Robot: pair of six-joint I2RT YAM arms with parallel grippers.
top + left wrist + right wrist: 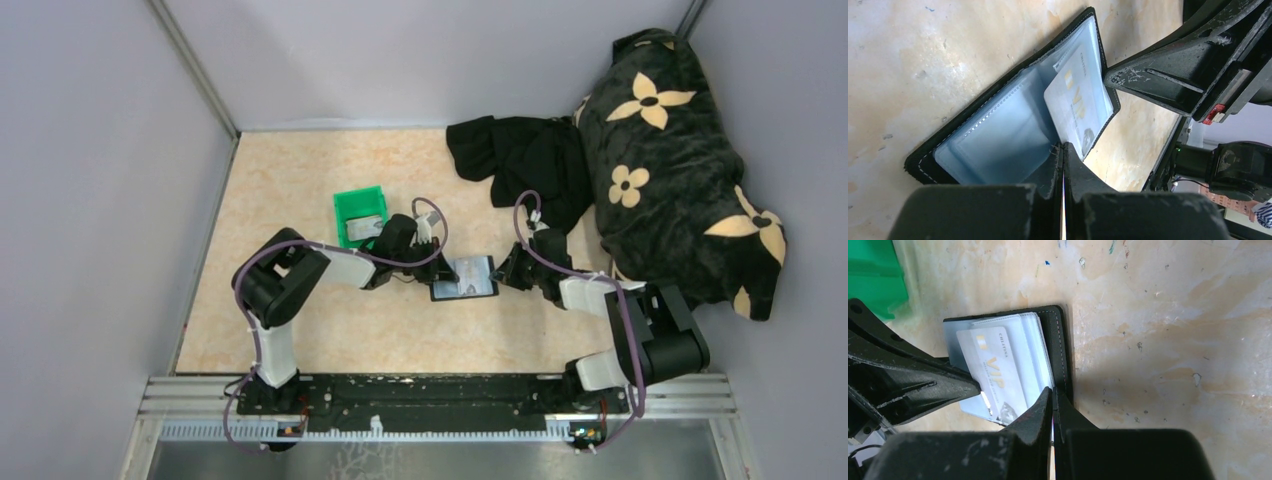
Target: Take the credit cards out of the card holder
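Note:
The black card holder point(463, 277) lies open on the table, its grey-blue sleeves point(998, 135) facing up. A pale credit card point(993, 370) with gold VIP lettering sits tilted, and its lower corner pokes out past the sleeves. My left gripper point(1064, 146) is shut on that card's near edge point(1078, 105), reaching in from the left point(441, 272). From the right, my right gripper point(1052, 390) is shut on the holder's black stitched cover point(1062, 350). In the top view the right gripper point(503, 272) sits at the holder's right side.
A green plastic bin point(360, 215) stands just left of the left gripper, with a flat pale card-like thing point(366, 228) inside. A black cloth point(530, 160) and a dark flowered cushion point(680, 170) fill the back right corner. Grey walls enclose the table.

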